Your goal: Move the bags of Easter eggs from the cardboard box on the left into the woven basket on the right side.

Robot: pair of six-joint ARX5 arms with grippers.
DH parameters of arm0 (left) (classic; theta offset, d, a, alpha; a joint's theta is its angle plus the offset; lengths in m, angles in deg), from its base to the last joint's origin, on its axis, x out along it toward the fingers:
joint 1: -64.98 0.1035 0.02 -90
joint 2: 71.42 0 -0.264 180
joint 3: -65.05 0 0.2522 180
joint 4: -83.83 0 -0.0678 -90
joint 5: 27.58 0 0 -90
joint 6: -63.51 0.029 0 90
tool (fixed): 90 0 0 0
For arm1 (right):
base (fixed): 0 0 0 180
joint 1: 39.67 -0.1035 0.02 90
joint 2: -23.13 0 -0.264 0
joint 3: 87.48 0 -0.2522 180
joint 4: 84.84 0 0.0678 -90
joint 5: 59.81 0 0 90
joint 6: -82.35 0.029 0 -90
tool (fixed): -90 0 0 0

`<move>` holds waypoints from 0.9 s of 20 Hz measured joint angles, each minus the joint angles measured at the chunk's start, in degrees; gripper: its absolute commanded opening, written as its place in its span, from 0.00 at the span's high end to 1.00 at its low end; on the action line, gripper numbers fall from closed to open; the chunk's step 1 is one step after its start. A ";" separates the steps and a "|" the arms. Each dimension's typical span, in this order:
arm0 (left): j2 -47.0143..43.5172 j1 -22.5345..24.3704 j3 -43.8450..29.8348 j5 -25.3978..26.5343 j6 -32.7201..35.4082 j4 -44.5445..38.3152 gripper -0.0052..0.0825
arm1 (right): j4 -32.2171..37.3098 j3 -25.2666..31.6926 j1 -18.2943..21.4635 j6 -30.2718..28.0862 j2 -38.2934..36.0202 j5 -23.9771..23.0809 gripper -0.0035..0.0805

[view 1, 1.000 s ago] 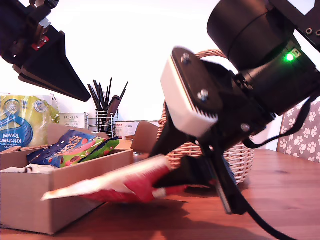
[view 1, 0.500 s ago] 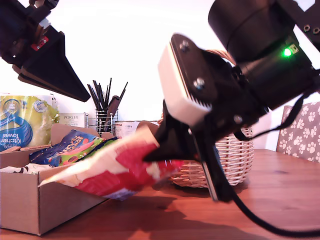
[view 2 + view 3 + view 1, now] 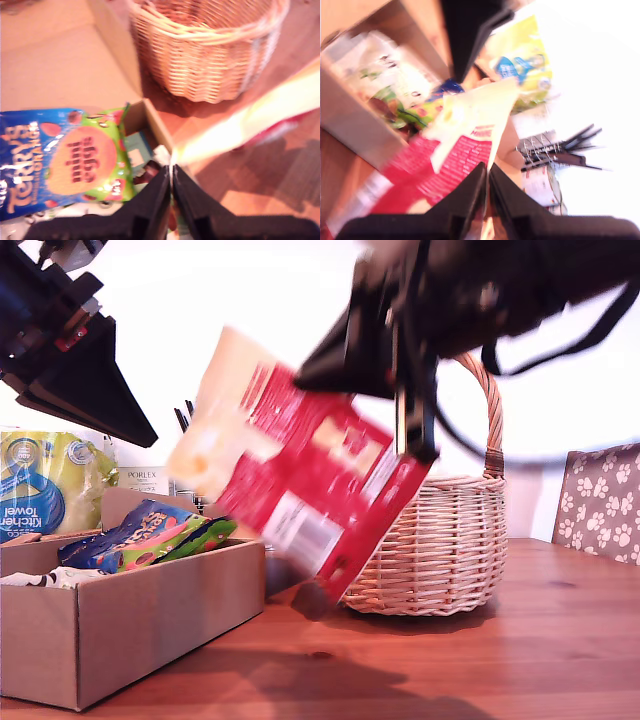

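Table point(image 3: 560, 640): blurred claw point(image 3: 405, 390) seemingly grips pouch point(image 3: 300, 480).

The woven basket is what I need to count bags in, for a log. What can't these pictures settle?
- Woven basket: its inside is hidden in the exterior view by its own wall; the first wrist view cuts it off at the frame edge.
- Red and cream bag: its print is blurred by motion in the exterior and second wrist views.
- Cardboard box: its floor is hidden in the exterior view by its near wall.
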State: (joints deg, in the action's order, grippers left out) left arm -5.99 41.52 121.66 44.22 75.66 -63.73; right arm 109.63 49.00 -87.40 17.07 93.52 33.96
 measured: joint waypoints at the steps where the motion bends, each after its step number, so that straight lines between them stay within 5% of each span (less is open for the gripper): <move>1: 0.00 0.15 0.00 0.11 0.00 -0.09 0.97 | -0.83 0.00 0.00 0.74 -0.63 -0.74 0.97; 7: 0.00 0.24 0.00 0.09 -0.44 -0.31 0.97 | -2.67 -1.31 0.00 0.94 -1.18 -3.82 0.97; 11: 0.00 0.24 0.00 0.09 -1.31 -0.31 0.97 | -4.33 -9.64 1.33 0.72 -1.18 -5.95 0.97; 18: 0.00 0.24 0.00 -0.96 -1.40 0.15 0.97 | -14.08 -19.61 14.29 -6.56 -2.03 -9.77 0.97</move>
State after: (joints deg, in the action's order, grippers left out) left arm -5.99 41.76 121.66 43.26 74.26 -63.58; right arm 95.55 29.40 -73.10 10.52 91.49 24.19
